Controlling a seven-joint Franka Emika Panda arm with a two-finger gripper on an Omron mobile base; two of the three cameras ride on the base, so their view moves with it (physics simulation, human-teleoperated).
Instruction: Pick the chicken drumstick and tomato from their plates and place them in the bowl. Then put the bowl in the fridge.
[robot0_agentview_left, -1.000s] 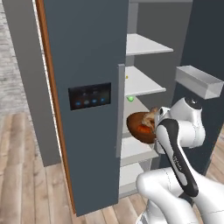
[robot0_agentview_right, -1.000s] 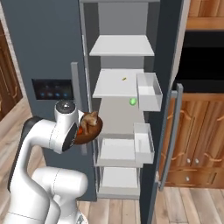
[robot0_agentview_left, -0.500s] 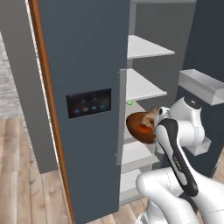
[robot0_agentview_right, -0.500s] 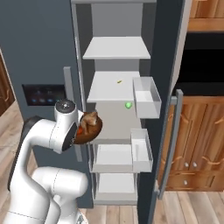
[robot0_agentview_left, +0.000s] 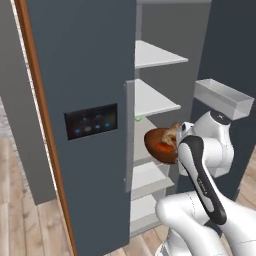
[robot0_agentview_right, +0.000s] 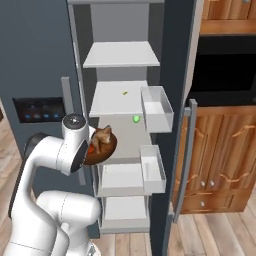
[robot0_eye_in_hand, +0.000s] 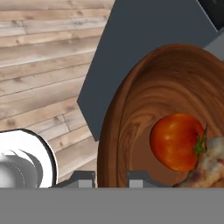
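Note:
My gripper is shut on the rim of the reddish-brown wooden bowl, held tilted at chest height. The red tomato and the golden-brown chicken drumstick lie inside it, touching each other. In the base views the bowl hangs in front of the open fridge, level with its middle shelves, with the drumstick sticking up above the rim. The plates are out of view.
The fridge's white shelves run top to bottom. Its open right door carries two white bins. A small green thing lies on a middle shelf. The shut left door has a black panel and a long grey handle. Wooden cabinets stand to the right.
The whole picture has shifted: the base has driven closer to the fridge, which now looms larger. The bowl stays in the gripper, with the arm's pose unchanged.

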